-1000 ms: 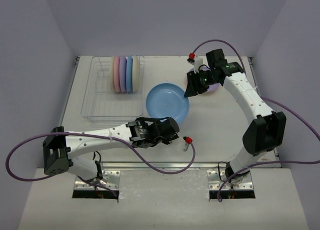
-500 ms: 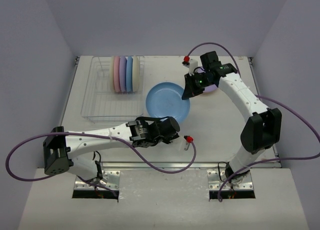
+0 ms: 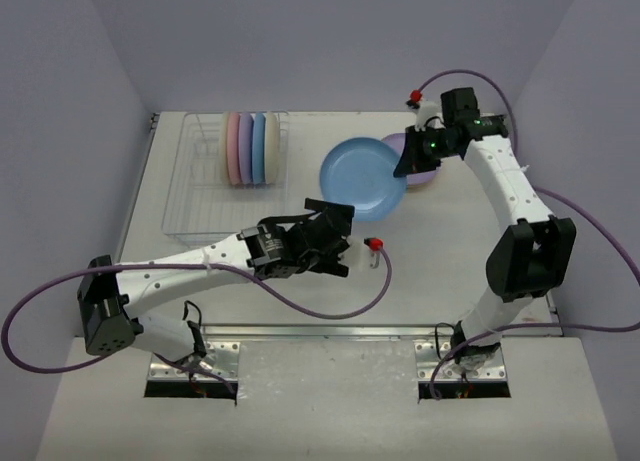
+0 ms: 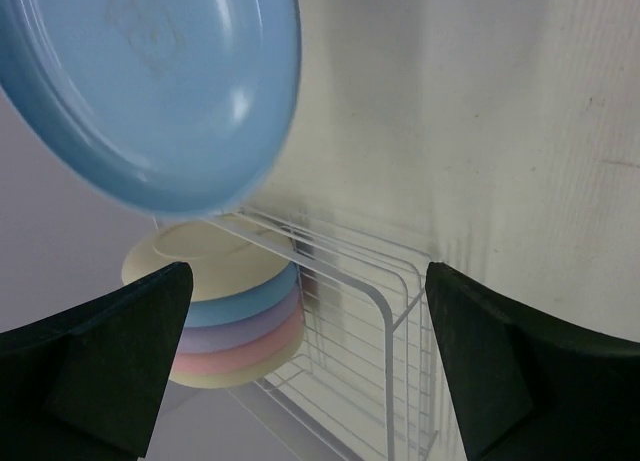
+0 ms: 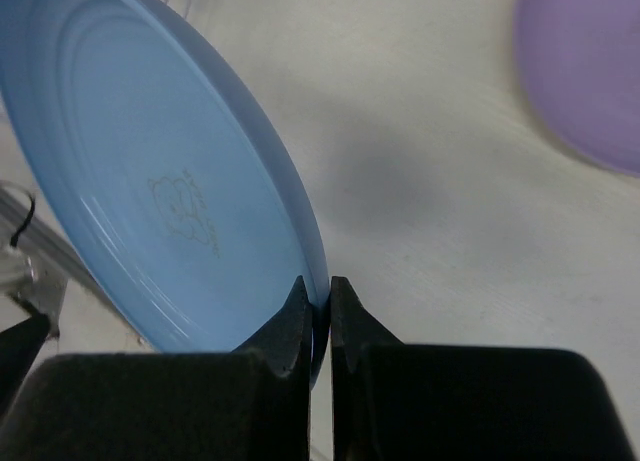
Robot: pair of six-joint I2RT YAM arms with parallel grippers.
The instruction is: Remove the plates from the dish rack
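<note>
The blue plate (image 3: 363, 178) hangs tilted above the table, right of the dish rack (image 3: 200, 216). My right gripper (image 3: 405, 166) is shut on its right rim; the right wrist view shows both jaws pinching the blue plate (image 5: 170, 181) at the right gripper (image 5: 320, 286). My left gripper (image 3: 345, 239) stands open just in front of the plate, holding nothing. In the left wrist view the blue plate (image 4: 150, 91) floats above the open left gripper (image 4: 308, 271). Several pastel plates (image 3: 250, 148) stand on edge at the rack's far end, seen too as plates (image 4: 230, 311) in the dish rack (image 4: 385, 321).
A lavender plate (image 3: 423, 177) lies flat on the table under my right wrist, also visible as the lavender plate (image 5: 590, 71). A purple cable (image 3: 375, 281) with a red-capped plug loops beside the left arm. The rack's near half holds no plates.
My left gripper opened and let go of the blue plate. My right gripper shut on the plate's rim and carried it to the right, toward the lavender plate.
</note>
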